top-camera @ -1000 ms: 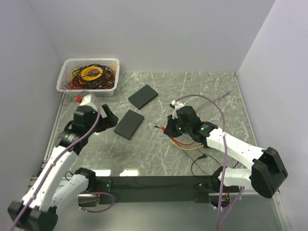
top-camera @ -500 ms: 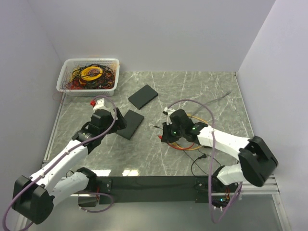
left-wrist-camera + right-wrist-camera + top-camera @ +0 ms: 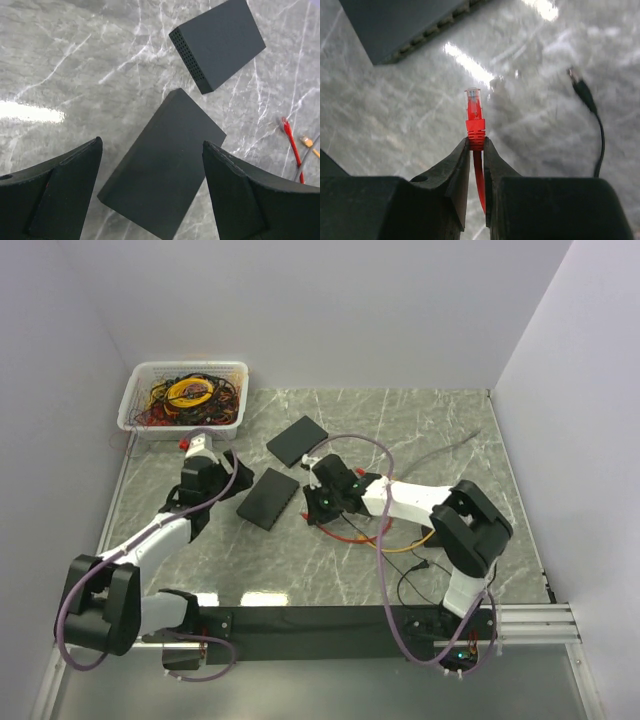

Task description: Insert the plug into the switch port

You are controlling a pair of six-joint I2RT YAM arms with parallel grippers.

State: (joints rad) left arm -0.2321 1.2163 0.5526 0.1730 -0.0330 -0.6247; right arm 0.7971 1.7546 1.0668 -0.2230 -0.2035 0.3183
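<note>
A grey marble table [image 3: 420,430] sits between plain white walls. The red plug [image 3: 474,111] is up off the table near the middle, held in the right gripper [image 3: 476,145]. Its two fingers [image 3: 457,165] are squeezed tight on the red part just behind the clear tip. The tip points at a black switch [image 3: 395,25], and a row of ports runs along the side facing it. The plug is close to that side but not touching. Its red cable [image 3: 340,532] trails back on the table.

There are two black boxes. The near one [image 3: 268,498] is the switch, and the far one [image 3: 297,440] lies apart from it, with rows of tiny holes on one side. The left gripper [image 3: 151,142] hangs over the near box with its fingers spread wide – it holds nothing.

One white basket [image 3: 135,400] in the far left corner is full of tangled wires [image 3: 190,393]. A thin black cable [image 3: 582,90] lies by the right gripper.

A second ago the right gripper was further right – now it is closer to the switch. Both boxes are where they were.
</note>
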